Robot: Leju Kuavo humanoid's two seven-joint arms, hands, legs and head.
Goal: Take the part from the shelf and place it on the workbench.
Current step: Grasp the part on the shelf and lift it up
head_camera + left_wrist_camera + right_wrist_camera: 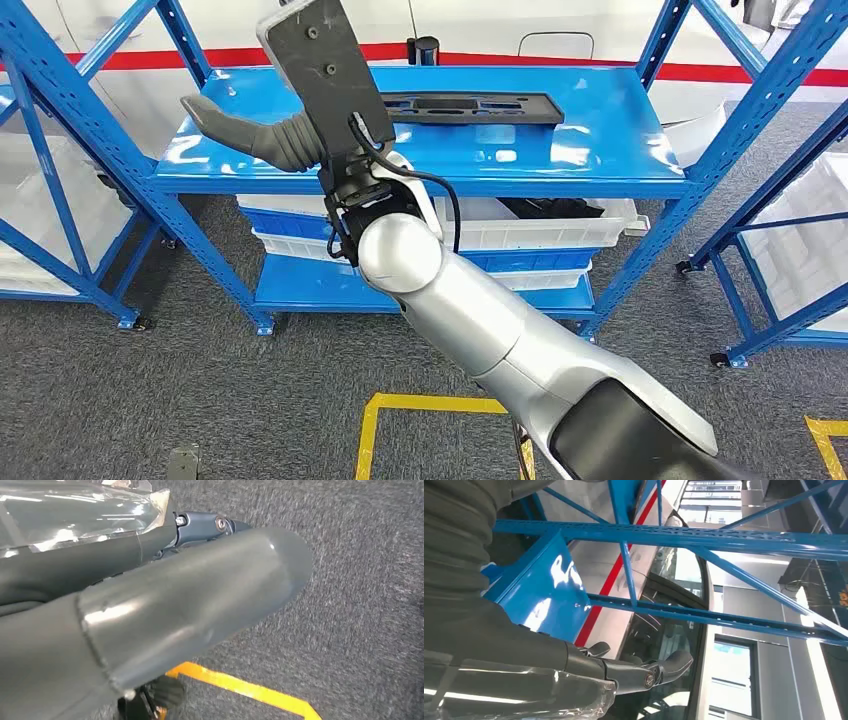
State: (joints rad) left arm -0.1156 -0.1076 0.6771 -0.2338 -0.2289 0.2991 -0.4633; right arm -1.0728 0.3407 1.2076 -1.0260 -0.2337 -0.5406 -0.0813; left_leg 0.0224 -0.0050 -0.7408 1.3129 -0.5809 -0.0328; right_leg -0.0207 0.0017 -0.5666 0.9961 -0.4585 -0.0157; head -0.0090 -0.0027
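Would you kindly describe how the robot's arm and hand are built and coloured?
The right arm is glossy silver with a rounded joint, black at its base. A black cable loops beside the wrist. The right hand has a grey ribbed cover and dark fingers.

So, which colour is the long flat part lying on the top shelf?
Black; the part shows best in the head view, against the blue shelf.

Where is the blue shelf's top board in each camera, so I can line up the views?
Head view: the top board runs across the upper middle, just ahead of the right hand.
Right wrist view: the top board is the tilted glossy blue slab just beyond the hand's ribbed cover.
Left wrist view: not in it; grey carpet and a yellow floor line.
Shared landmark: the red wall stripe behind the shelf, in the head and right wrist views.
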